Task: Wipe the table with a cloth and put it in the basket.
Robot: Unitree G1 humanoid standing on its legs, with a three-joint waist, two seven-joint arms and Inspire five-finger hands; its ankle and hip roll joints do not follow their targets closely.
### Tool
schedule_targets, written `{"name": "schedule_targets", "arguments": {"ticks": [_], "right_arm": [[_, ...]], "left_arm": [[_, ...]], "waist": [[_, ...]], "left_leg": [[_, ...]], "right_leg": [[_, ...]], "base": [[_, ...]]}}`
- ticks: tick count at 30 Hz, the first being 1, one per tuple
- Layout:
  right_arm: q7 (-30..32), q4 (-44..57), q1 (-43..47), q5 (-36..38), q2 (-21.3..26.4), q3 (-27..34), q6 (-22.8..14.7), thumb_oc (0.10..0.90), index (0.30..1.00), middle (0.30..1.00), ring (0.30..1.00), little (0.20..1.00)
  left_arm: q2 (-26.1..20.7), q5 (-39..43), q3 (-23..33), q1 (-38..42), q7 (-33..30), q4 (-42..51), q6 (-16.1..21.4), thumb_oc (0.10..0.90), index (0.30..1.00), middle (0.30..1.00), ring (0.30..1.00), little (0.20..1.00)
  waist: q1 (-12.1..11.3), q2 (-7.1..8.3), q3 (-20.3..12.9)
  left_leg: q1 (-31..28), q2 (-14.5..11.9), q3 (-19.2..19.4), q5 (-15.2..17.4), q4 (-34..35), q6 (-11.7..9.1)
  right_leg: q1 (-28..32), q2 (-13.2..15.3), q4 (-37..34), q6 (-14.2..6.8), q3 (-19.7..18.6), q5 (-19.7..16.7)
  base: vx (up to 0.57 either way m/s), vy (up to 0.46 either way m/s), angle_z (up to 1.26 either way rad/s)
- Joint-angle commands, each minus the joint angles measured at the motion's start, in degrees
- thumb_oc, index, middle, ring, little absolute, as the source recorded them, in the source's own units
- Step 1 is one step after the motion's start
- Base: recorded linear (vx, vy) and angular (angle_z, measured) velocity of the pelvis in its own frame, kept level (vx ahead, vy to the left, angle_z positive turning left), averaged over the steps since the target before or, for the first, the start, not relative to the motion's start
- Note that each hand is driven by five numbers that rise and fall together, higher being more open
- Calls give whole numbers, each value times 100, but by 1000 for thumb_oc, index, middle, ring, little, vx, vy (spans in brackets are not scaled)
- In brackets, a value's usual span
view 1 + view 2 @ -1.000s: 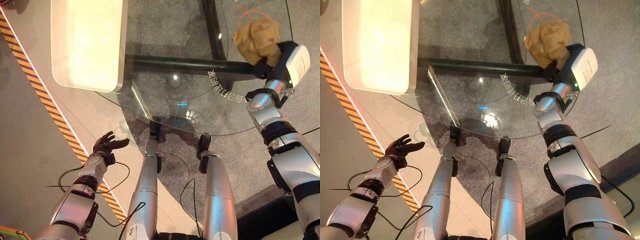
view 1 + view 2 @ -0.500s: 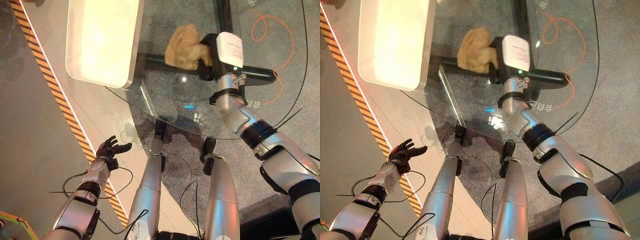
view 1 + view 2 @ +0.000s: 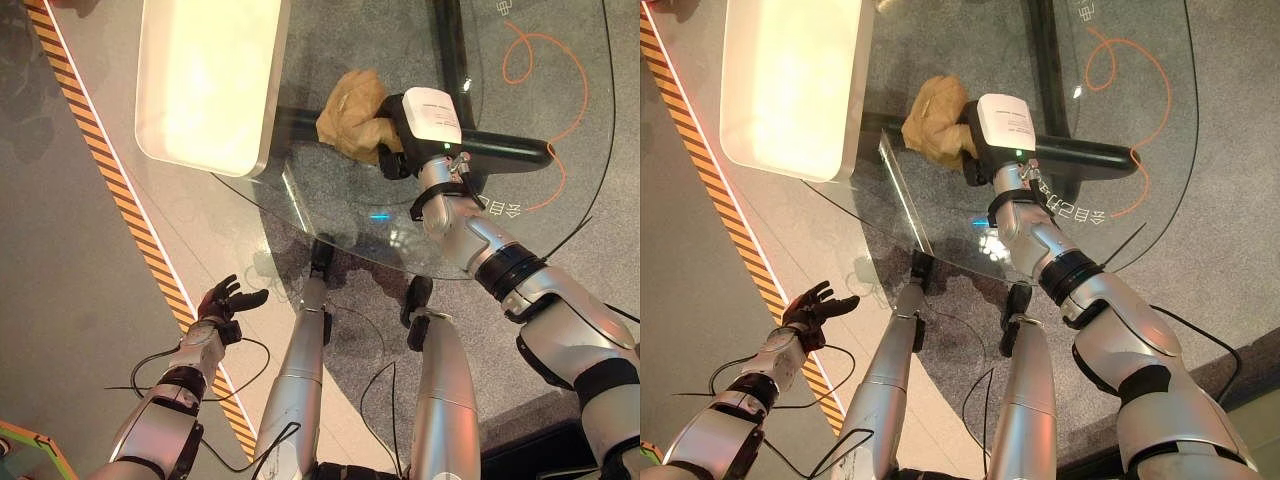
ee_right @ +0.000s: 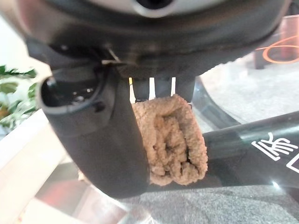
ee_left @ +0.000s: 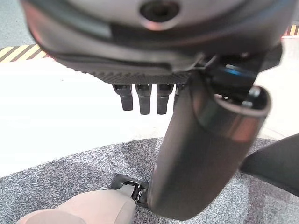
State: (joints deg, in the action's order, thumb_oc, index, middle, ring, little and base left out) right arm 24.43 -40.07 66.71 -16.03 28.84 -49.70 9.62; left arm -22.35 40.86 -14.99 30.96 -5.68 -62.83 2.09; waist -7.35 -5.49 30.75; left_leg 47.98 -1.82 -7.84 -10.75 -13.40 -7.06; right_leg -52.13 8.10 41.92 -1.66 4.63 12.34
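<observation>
Right hand [image 3: 392, 150] has the tan cloth [image 3: 348, 112] clamped in curled fingers on the glass table [image 3: 560, 190] — left hand [image 3: 222, 303] hangs off-table, fingers loosely spread.

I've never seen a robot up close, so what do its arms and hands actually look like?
Both arms are silver-grey metal tubes joined by black rings. Each ends in a dark hand with slim black fingers and a thumb: the left hand is plain black, and the right hand has a white rectangular box with a small green light on its back.
</observation>
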Motion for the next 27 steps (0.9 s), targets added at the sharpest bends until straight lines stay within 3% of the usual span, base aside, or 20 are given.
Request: {"name": "schedule_targets", "arguments": {"ticks": [1,7,15,27], "right_arm": [[-318,787,193,-344,-394,-301,-636,100,300,300,300,200],[-864,1287,-99,-432,-549,-392,-904,100,300,300,300,200],[-1023,1673,-297,-419,-615,-431,-1021,100,300,300,300,200],[-404,1685,-418,-255,-634,-265,-666,100,300,300,300,200]], "left_arm": [[91,-96,-7,33,-162,-268,196,800,900,900,900,900],[103,-115,36,20,-141,-291,198,800,900,900,900,900],[69,-89,56,66,-99,-348,182,800,900,900,900,900],[47,149,142,148,-217,-478,351,800,900,900,900,900]], "waist": [[-18,-94,-96],[15,-78,-96],[53,-67,-96],[91,-55,-96]], "left_leg": [[-146,724,599,847,-691,741],[-154,722,606,826,-686,730],[-135,709,613,790,-666,714],[-150,677,640,769,-673,705]], "right_leg": [[352,-332,-1506,32,526,-883],[352,-337,-1497,33,511,-884],[323,-350,-1501,20,484,-904],[335,-339,-1495,11,458,-943]], "base": [[0,0,0],[0,0,0],[0,0,0],[1,0,-1]]}}
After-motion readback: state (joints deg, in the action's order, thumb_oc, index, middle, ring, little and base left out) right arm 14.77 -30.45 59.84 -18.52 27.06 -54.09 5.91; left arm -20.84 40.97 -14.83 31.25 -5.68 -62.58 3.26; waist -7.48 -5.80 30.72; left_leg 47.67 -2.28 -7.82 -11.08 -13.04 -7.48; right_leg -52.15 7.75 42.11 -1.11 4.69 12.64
